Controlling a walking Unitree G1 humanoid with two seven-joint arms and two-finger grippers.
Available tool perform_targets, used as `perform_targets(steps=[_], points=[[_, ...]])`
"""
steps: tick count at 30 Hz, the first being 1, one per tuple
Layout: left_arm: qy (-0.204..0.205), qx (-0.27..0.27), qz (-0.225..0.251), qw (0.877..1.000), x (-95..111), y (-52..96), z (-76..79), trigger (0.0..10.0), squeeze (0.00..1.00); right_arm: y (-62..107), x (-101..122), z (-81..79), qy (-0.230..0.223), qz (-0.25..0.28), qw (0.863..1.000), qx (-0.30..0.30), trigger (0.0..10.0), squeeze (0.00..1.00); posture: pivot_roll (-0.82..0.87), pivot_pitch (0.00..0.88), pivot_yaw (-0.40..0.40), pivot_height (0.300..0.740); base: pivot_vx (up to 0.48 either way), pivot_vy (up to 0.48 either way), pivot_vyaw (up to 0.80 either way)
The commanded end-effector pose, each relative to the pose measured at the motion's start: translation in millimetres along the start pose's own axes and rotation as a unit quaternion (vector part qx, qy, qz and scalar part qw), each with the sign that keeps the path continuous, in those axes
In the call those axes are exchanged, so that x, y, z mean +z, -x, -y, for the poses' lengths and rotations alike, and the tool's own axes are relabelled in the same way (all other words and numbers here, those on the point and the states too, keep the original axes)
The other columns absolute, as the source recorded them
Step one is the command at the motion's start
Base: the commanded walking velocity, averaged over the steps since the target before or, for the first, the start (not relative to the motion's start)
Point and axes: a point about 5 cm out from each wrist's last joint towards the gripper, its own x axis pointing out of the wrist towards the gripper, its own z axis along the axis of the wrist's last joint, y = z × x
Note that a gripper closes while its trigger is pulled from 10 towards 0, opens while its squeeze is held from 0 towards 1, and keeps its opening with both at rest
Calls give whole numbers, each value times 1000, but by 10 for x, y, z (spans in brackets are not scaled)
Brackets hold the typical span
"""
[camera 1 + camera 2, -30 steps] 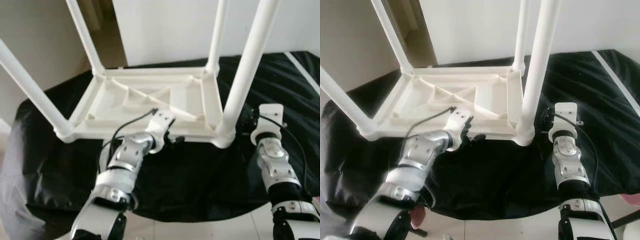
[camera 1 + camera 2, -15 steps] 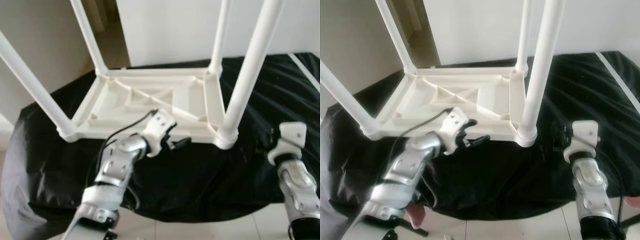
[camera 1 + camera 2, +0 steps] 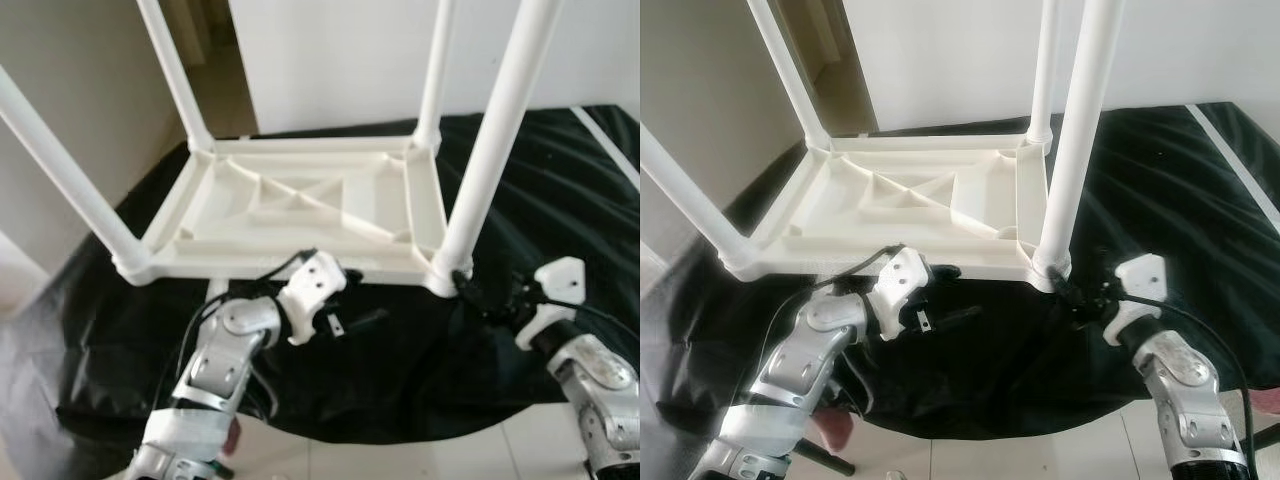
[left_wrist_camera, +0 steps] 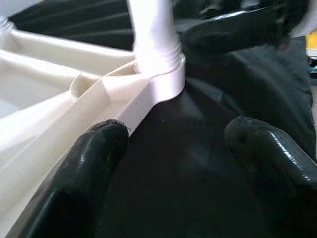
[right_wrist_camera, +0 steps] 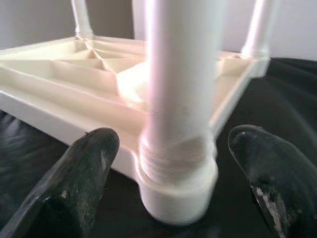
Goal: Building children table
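The table lies upside down on a cloth, its four legs standing up at the corners. The near right leg rises at about 2 o'clock from the picture's centre. The left gripper sits at 6 o'clock of the table, just before its near edge (fingers apart). The right gripper is at 4 o'clock, beside that leg's base, fingers spread either side.

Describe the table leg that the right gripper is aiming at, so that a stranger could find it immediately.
A white table lies upside down on a black cloth, four legs pointing up. The leg is at the near corner on the robot's right. The open right gripper faces its threaded base; the others have no gripper at them.
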Motion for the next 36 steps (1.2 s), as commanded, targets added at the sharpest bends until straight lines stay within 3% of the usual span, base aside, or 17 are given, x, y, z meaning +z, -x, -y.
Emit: perform_targets(steps=[1, 6, 15, 16, 17, 18, 24, 29, 30, 36], points=[[-10, 5, -1, 1000, -17, -21, 54, 10000, 0, -68, 25, -30, -6, 6, 1000, 16, 10000, 0, -77, 33, 68, 740, 0, 0, 0], [-27, 28, 23, 999, 48, -53, 90, 10000, 0, -304, 59, -33, -6, 20, 999, 25, 10000, 0, -57, 36, 50, 740, 0, 0, 0], [-40, 57, 33, 997, 107, -56, 121, 10000, 0, -514, 94, -38, 5, 16, 999, 44, 10000, 0, -34, 40, 36, 740, 0, 0, 0], [-43, 62, 32, 997, 110, -68, 125, 10000, 0, -521, 86, -36, 4, 14, 999, 47, 4314, 0, -31, 40, 34, 740, 0, 0, 0], [-43, 62, 32, 997, 110, -68, 125, 10000, 0, -521, 86, -36, 4, 14, 999, 47, 4314, 0, -31, 40, 34, 740, 0, 0, 0], [-46, 71, 33, 996, 125, -98, 133, 10000, 0, -506, 53, -30, 4, 9, 999, 49, 0, 0, -27, 40, 30, 740, 0, 0, 0], [-36, 71, 31, 996, 123, -113, 147, 10000, 0, -472, 10, -11, 2, 4, 999, 44, 0, 0, -25, 37, 25, 740, 0, 0, 0], [-1, 63, 33, 997, 109, -129, 144, 10000, 0, -428, -59, 11, 10, -9, 1000, 24, 0, 0, -37, 33, 30, 740, 0, 0, 0], [2, 69, 34, 997, 116, -137, 125, 10000, 0, -424, -74, 6, 1, -12, 1000, 14, 10000, 0, -40, 33, 32, 740, 0, 0, 0], [12, 69, 31, 997, 111, -173, 98, 10000, 0, -459, -115, 23, -29, -29, 997, -72, 10000, 0, -51, 32, 39, 740, 0, 0, 0]])
